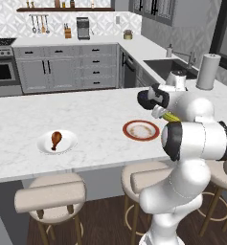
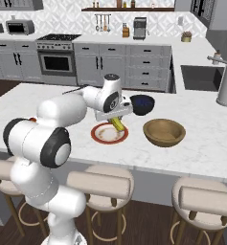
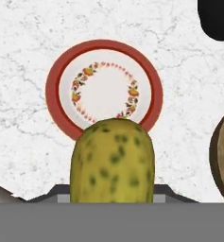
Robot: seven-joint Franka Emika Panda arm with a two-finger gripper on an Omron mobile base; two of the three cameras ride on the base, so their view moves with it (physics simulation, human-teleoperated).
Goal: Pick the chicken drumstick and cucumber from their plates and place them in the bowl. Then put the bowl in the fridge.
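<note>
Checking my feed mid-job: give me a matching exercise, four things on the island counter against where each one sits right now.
Things:
1. yellowish-green curved cucumber
2. glossy reddish-brown chicken drumstick
3. round plate with terracotta-red rim
4. deep tan-brown wooden bowl

States:
A. lying on the plain white round plate
B. bare, with nothing on it
C. held between the fingers of the gripper, above the red-rimmed plate
D. on the marble counter beside the red-rimmed plate, nothing inside

Pairs: 1-C, 2-A, 3-B, 4-D
</note>
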